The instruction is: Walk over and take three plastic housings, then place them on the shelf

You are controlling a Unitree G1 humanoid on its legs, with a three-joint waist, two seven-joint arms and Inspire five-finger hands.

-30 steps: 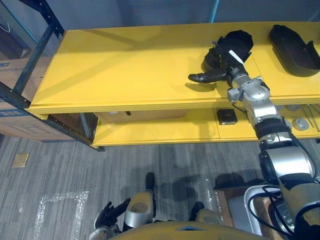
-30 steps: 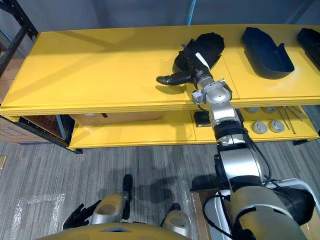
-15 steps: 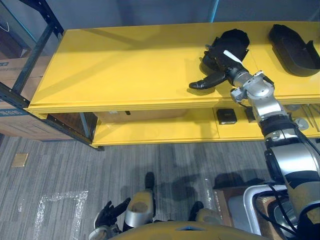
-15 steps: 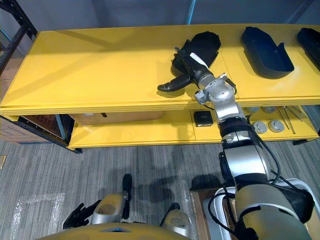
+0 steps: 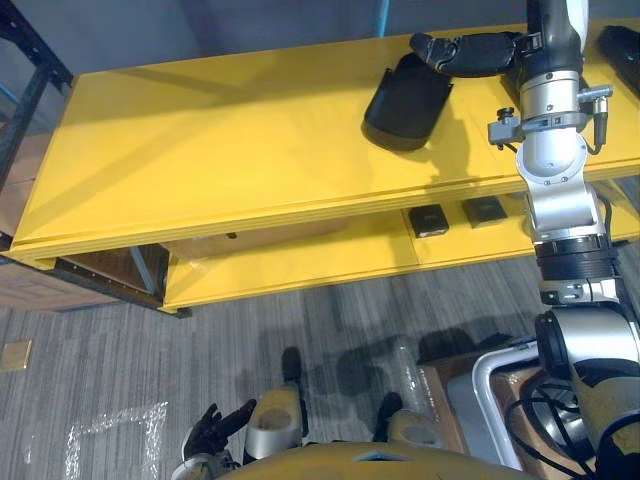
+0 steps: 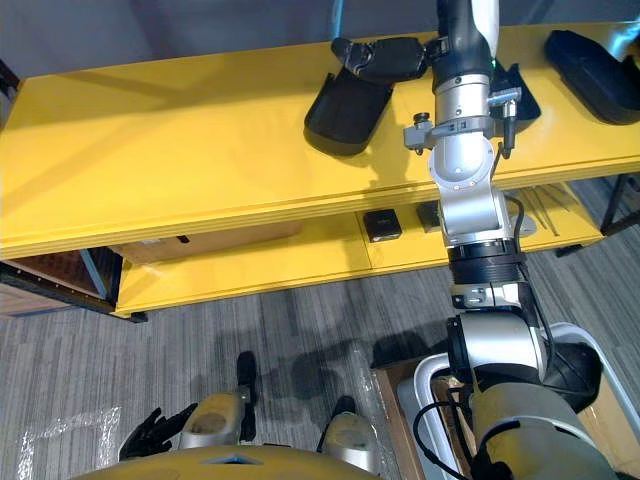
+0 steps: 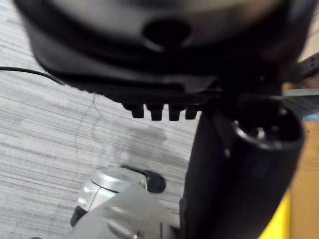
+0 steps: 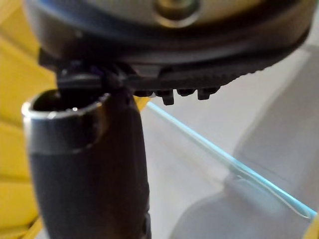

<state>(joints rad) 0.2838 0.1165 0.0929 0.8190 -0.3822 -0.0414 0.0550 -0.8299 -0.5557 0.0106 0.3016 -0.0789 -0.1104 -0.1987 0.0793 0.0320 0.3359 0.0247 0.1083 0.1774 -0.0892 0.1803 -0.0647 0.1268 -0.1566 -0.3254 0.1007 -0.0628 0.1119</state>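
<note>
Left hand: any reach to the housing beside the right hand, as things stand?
Probably not: left hand hangs low near the floor, far short of that housing on the yellow shelf.

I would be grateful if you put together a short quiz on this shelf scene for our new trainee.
1. True or false: the left hand rests on the yellow shelf.
2. The black housing nearest the right hand lies: A) on the shelf's top level; B) on its lower level; C) in the left hand.
3. Fill in: a small black square item sits on the shelf's ___ level.
Key: 1 false, it hangs low over the carpet, fingers spread; 2 A; 3 lower.
</note>
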